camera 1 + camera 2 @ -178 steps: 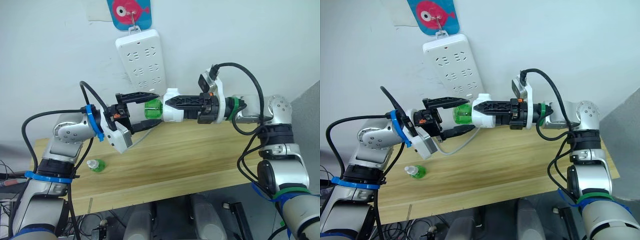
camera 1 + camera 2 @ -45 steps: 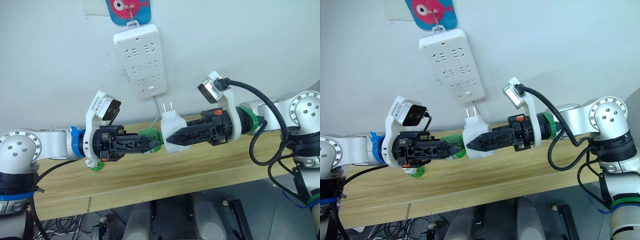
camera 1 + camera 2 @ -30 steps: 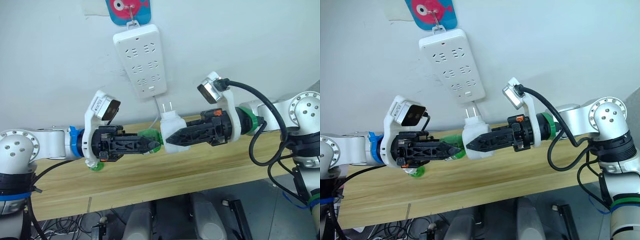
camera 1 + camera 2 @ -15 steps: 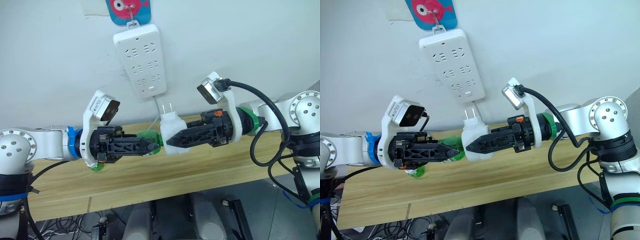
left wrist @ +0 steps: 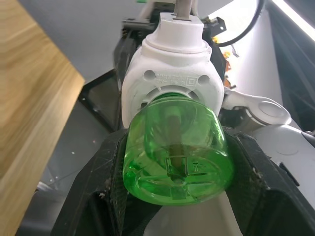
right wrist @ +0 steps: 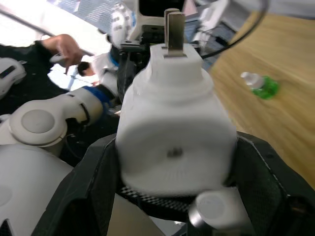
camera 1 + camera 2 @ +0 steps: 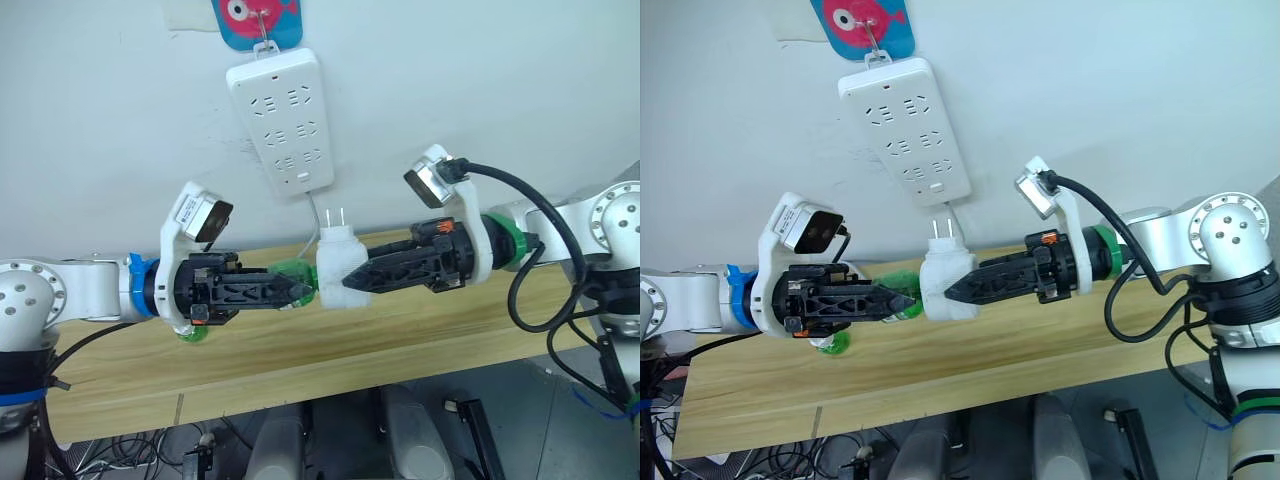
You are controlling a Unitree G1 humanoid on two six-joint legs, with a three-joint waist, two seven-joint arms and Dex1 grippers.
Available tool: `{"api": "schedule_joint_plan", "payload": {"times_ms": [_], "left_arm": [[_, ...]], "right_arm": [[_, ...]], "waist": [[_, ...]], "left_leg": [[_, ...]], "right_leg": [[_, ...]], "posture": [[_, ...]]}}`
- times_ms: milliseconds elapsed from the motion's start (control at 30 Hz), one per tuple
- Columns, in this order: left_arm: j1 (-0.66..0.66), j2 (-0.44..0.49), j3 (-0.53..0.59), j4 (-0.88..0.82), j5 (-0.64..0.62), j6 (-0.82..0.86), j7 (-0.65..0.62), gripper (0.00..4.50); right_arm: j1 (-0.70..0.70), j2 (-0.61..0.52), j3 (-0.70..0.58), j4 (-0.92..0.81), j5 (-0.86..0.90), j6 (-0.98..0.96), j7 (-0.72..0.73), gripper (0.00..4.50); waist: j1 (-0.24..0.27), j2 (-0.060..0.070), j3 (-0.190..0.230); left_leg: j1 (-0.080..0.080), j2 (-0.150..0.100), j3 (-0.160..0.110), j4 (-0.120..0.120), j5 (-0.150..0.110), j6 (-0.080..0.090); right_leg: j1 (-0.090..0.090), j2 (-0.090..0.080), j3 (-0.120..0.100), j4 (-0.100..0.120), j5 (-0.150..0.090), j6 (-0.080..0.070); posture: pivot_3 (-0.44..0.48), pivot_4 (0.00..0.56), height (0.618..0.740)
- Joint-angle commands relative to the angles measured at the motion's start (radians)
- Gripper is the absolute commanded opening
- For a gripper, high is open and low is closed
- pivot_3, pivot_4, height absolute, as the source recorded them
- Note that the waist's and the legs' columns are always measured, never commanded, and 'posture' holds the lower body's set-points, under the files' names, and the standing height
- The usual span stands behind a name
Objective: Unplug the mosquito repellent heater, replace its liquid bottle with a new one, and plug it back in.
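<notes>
A: Where's the heater [image 7: 338,272]?
B: Held in mid-air above the wooden counter [image 7: 330,350], below the wall-hung power strip [image 7: 285,118], prongs pointing up, unplugged. Pinched across its white body by the right gripper [image 7: 352,284], jaws pressed against both sides.

A: And the left gripper [image 7: 310,290]?
B: Jaws clamped on a green bottle [image 5: 174,149], one on each flank. Neck of the bottle sitting in the heater's underside collar, so touching, apparently seated or nearly so; how far threaded, impossible to tell.

A: Handling?
B: Probably light, rigid plastic, smooth and rounded, so liable to slip or twist in a side pinch. Best taken on the broad flanks of the body, clear of prongs and vent. Bottle likely thin-walled; firm but not crushing.

A: Contents?
B: Translucent green, with a wick rod down the middle; liquid level hard to read. Another small green bottle [image 7: 830,344] standing on the counter under the left arm, white cap on; contents not readable.
</notes>
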Motion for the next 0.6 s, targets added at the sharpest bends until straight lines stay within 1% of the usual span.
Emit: {"api": "schedule_joint_plan", "payload": {"times_ms": [33, 333, 567, 600], "left_arm": [[-0.008, 0.015, 0.061, -0.043, -0.069, 0.015, -0.076, 2.28], [-0.007, 0.013, 0.061, -0.048, -0.069, 0.005, -0.086, 2.28], [0.006, 0.016, 0.074, -0.049, -0.069, -0.005, -0.071, 2.28], [0.007, 0.017, 0.076, -0.048, -0.066, -0.008, -0.066, 2.28]], "right_arm": [[0.012, -0.038, -0.044, 0.054, -0.005, -0.014, -0.044, 3.01], [0.012, -0.017, -0.064, 0.065, -0.005, -0.002, -0.052, 3.01], [0.076, -0.037, -0.106, 0.107, -0.005, 0.024, -0.02, 3.01], [0.075, -0.034, -0.112, 0.118, -0.005, 0.036, 0.0, 3.18]], "waist": [[0.001, 0.0, 0.0], [-0.001, 0.0, 0.0], [0.002, 0.0, 0.0], [0.002, 0.0, 0.0]], "left_leg": [[0.0, 0.0, 0.0, 0.0, 0.0, 0.0], [0.0, 0.001, 0.001, 0.0, 0.0, 0.0], [0.0, 0.0, 0.001, 0.0, 0.0, 0.0], [0.0, 0.0, 0.001, 0.0, 0.0, 0.0]], "right_leg": [[0.0, 0.0, 0.0, 0.0, 0.0, 0.0], [0.0, 0.0, 0.0, 0.0, 0.0, 0.0], [0.0, 0.0, 0.0, 0.0, 0.0, 0.0], [0.0, 0.0, 0.0, 0.0, 0.0, 0.0]], "posture": [[-0.12, 0.338, 0.734], [-0.12, 0.338, 0.734], [-0.119, 0.339, 0.734], [-0.122, 0.339, 0.734]]}}
